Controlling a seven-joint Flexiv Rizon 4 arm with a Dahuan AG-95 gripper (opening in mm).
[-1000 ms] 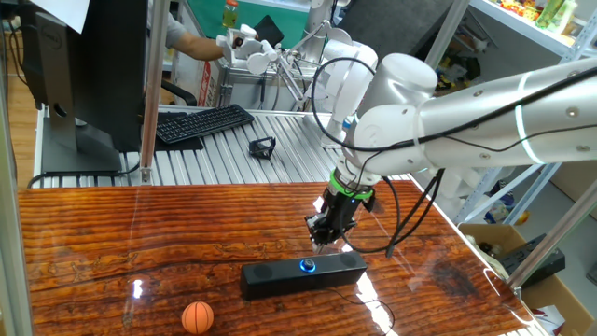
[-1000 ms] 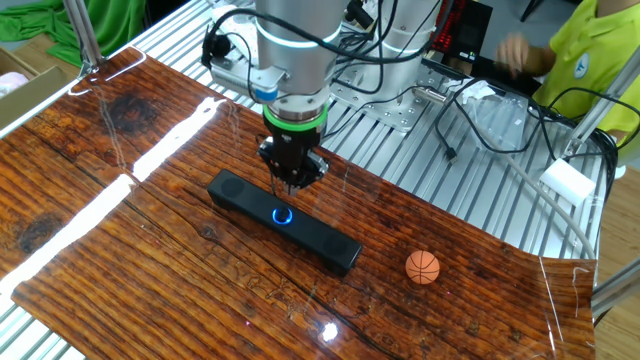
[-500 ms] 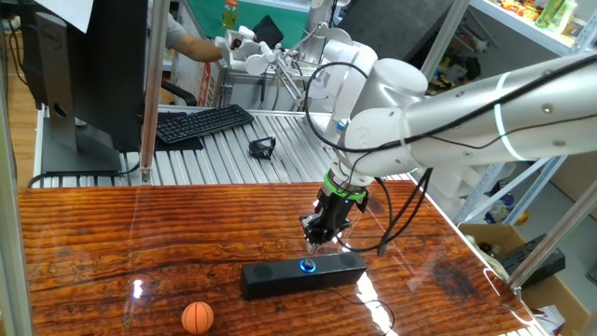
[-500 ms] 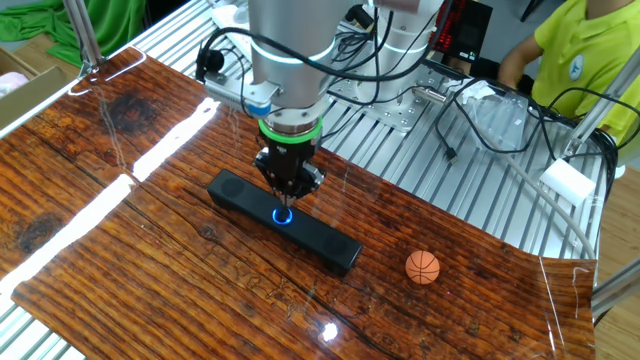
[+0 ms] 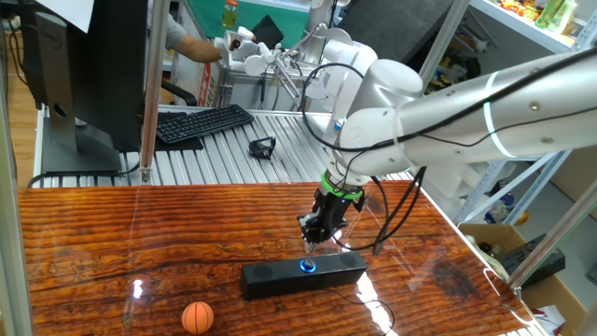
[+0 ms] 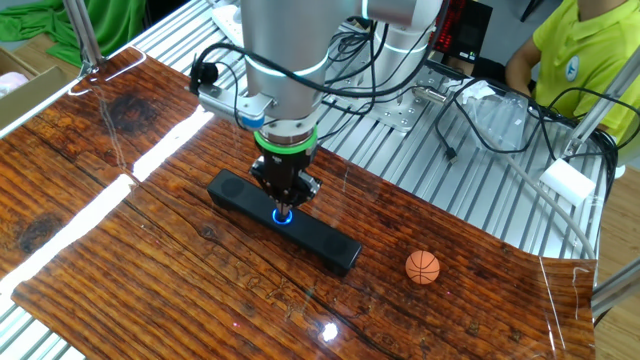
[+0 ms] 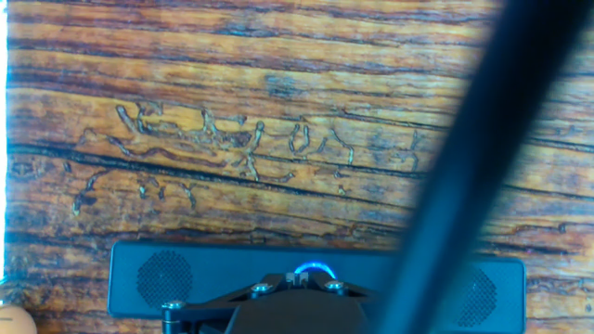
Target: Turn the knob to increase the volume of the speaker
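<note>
The speaker (image 5: 270,277) is a long black bar lying on the wooden table (image 5: 112,243). The knob (image 5: 307,265) glows blue at the middle of its top. My gripper (image 5: 312,243) points down with its fingers pinched together, the tips just above the knob. In the other fixed view the gripper (image 6: 284,206) stands right over the knob (image 6: 284,216) on the speaker (image 6: 325,243). In the hand view the fingertips (image 7: 311,277) cover most of the knob (image 7: 314,269); only a blue arc shows on the speaker (image 7: 186,275).
A small orange basketball (image 5: 197,316) lies left of the speaker in one fixed view, to its right in the other (image 6: 422,267). A keyboard (image 5: 201,122), a monitor (image 5: 84,75) and a small black clip (image 5: 262,147) sit behind the table. A blurred dark cable (image 7: 464,167) crosses the hand view.
The gripper has shifted a little sideways and come down, from beside the knob's far edge to directly over the knob. The speaker and the ball have not moved.
</note>
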